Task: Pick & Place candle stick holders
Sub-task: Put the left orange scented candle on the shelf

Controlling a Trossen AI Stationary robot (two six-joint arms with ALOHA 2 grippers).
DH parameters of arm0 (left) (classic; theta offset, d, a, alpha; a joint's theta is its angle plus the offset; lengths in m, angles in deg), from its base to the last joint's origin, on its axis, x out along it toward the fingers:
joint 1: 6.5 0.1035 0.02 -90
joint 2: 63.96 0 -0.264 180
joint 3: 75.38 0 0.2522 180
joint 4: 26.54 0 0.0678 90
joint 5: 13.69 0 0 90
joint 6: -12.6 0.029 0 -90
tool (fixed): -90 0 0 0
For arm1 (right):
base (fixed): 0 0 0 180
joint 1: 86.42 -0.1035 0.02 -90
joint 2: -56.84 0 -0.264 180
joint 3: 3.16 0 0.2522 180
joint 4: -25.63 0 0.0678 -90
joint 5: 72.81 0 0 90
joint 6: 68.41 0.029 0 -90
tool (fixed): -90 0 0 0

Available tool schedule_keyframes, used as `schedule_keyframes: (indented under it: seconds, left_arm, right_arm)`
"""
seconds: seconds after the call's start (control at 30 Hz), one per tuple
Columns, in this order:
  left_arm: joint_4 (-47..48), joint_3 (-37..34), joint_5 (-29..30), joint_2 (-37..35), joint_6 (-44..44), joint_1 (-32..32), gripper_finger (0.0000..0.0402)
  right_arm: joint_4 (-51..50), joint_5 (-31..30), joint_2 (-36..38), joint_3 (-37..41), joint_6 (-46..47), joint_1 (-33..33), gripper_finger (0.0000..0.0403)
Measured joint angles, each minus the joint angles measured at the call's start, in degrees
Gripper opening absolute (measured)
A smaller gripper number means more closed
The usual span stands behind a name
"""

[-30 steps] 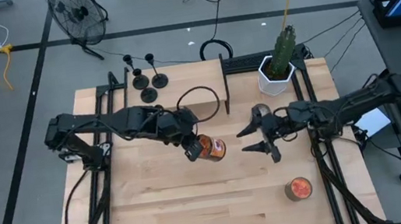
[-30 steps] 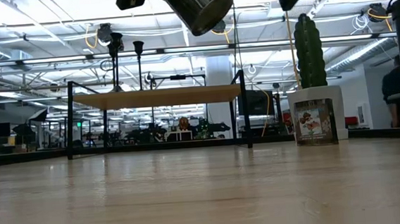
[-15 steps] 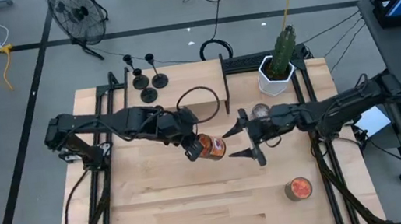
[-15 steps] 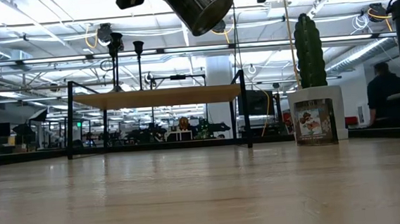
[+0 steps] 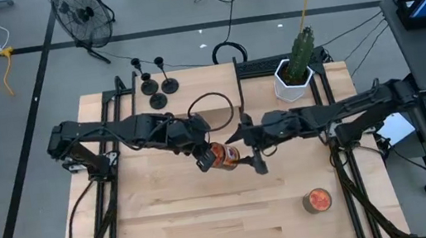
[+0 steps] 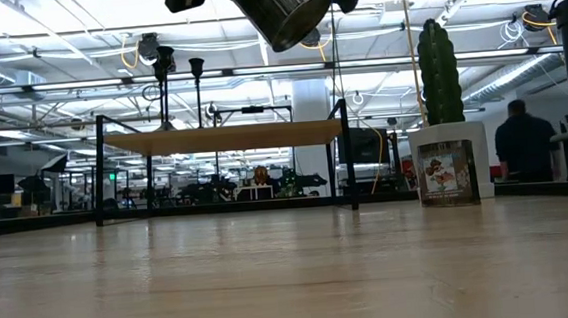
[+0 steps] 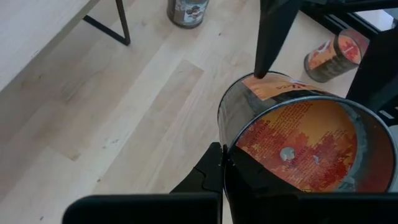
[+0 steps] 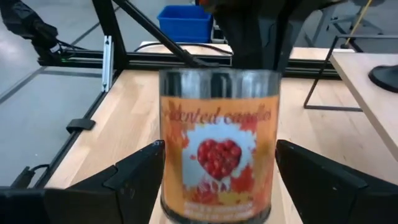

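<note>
Left gripper clamped on a candle jar, held in the air above the middle of the tabletop. Right gripper at the jar's other end, fingers spread on either side of it, not gripping. Three candle stick holders stand upright near the tabletop's far left corner. Second jar near the right edge; potted cactus at the far right corner.

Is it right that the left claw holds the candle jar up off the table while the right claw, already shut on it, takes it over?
Not quite. The right claw is open, its fingers either side of the jar without closing on it, as the right wrist view shows. The left claw does hold the jar up off the table.
</note>
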Motion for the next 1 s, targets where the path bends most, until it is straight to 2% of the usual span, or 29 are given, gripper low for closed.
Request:
schedule_keyframes:
  seconds: [0.17,0.63,1.0]
  left_arm:
    - [0.2,0.0,-0.1,0.0,0.4,0.0,0.0000]
    - [-0.3,-0.1,1.0,-0.1,0.4,0.0,0.0000]
    - [-1.8,-0.1,1.4,-0.1,0.2,-0.2,0.0000]
  right_arm:
    - [-1.9,-0.1,-2.1,-2.3,-0.5,0.0,0.0300]
    - [-1.1,1.6,-3.6,-2.6,-0.3,0.7,0.0302]
    - [1.7,1.6,-3.6,-2.5,1.3,0.7,0.0359]
